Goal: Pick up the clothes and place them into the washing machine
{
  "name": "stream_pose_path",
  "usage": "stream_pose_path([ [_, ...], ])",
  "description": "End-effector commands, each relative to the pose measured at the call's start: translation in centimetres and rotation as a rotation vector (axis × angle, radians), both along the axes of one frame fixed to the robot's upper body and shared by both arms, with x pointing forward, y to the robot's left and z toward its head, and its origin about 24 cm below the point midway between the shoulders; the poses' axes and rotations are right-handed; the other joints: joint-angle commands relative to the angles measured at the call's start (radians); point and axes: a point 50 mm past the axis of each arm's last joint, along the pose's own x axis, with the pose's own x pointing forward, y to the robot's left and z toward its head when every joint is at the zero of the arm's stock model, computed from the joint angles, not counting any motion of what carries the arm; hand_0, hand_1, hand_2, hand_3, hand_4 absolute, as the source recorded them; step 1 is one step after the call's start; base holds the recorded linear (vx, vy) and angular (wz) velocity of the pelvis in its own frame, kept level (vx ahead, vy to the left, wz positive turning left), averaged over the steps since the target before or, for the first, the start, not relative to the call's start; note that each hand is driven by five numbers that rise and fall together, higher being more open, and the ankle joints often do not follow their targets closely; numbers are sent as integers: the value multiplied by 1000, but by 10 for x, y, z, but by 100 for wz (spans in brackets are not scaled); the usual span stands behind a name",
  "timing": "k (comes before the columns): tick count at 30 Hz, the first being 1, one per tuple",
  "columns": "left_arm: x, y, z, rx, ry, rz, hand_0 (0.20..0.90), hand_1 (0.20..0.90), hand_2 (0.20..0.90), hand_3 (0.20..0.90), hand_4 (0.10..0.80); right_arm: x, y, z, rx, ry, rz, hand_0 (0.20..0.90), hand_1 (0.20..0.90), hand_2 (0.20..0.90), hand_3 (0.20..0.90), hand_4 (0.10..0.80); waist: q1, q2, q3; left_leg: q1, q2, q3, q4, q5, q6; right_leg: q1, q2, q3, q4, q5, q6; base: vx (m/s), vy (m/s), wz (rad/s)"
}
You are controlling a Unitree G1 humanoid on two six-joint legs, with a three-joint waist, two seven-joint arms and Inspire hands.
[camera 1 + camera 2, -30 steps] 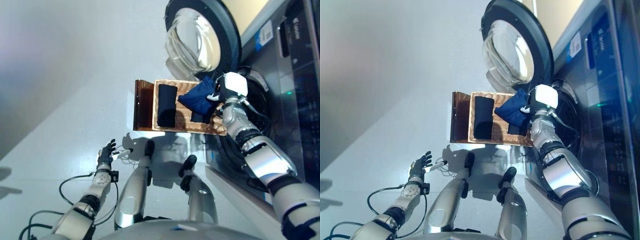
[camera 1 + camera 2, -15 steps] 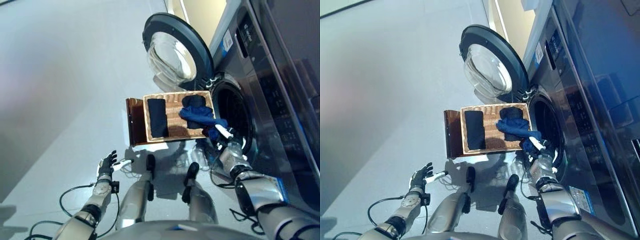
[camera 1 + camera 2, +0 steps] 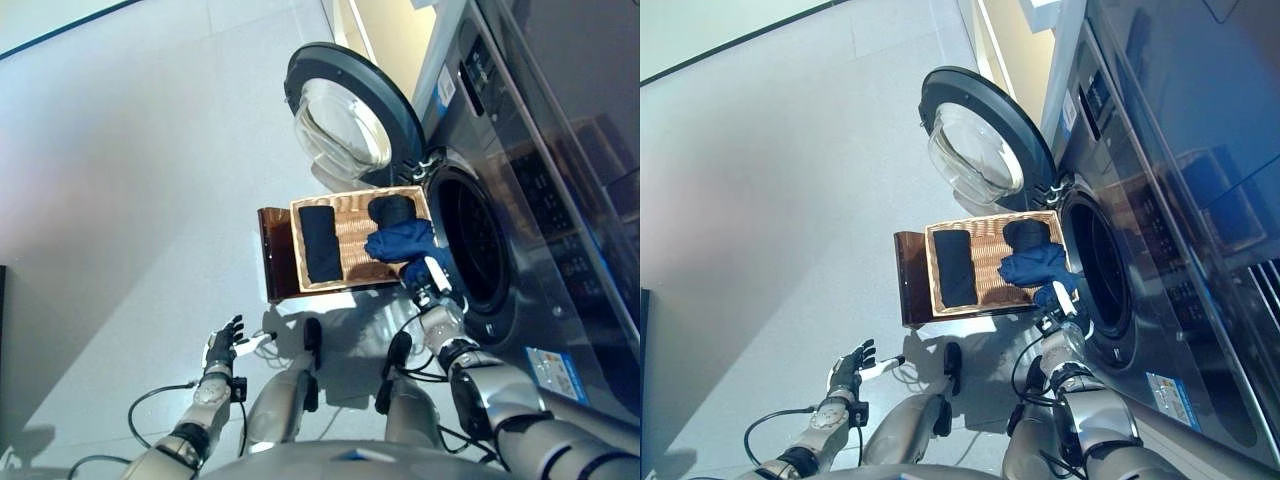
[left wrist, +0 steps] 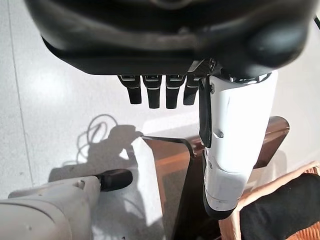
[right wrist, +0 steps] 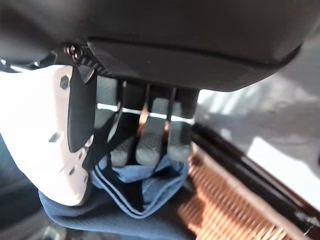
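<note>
Left hand (image 3: 222,350) is held idle low over the floor, fingers relaxed, nothing grasped. Right hand (image 5: 100,150) is clenched on the blue garment (image 3: 400,243), lifted at the basket (image 3: 345,275) edge beside the drum opening (image 3: 475,245). Trailing cloth could be snagged on the basket rim, or dropped short; black clothes (image 3: 320,243) remain in the basket.

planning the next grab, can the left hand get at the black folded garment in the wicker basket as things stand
Probably not without moving closer: the left hand hangs open over bare floor, apart from the wicker basket. Nothing covers the black folded garment; the right hand pinches the blue garment at the far end.
</note>
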Motion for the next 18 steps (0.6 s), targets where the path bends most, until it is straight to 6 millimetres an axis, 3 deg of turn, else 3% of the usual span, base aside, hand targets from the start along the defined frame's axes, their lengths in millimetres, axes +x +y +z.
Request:
stream_pose_path([
  [1,9,15,5,67,-23,7,900,900,900,900,800,36,-3,44,-268,-108,194,428,428,428,428,463,19,-54,4,-32,-9,17,62,-50,-72,58,-46,11,-28,-19,54,0,0,0],
  [3,9,18,6,81,-21,17,900,900,900,900,800,46,2,56,-500,-67,351,900,900,900,900,800,21,-65,5,-32,-8,18,63,-47,-72,58,-46,12,-28,-15,54,0,0,0],
  [4,10,22,7,94,-20,19,900,900,900,900,800,54,3,66,-682,-33,470,900,900,900,900,800,23,-72,4,-35,-6,17,63,-44,-72,56,-44,12,-29,-14,52,-7,-27,5],
  [6,12,23,8,100,-33,27,900,900,900,900,800,58,9,74,-794,-44,520,900,900,900,900,800,18,-85,9,-34,-5,15,64,-43,-73,57,-43,11,-28,-11,53,-1,-31,6],
  [7,12,27,9,109,-30,34,900,900,900,900,800,62,7,80,-957,-7,589,900,900,900,900,800,18,-93,9,-36,-3,14,65,-41,-73,57,-41,10,-26,-12,53,5,-27,3],
  [13,7,32,8,133,-33,44,900,900,900,900,800,67,17,96,-1444,12,812,900,900,900,900,800,9,-129,15,-34,4,11,69,-42,-73,60,-37,4,-19,-9,55,0,0,0],
  [18,7,31,8,136,-33,40,900,900,900,900,800,68,15,95,-1568,73,852,900,900,900,900,800,9,-138,18,-36,6,12,70,-42,-72,56,-34,6,-15,-8,55,0,0,0],
])
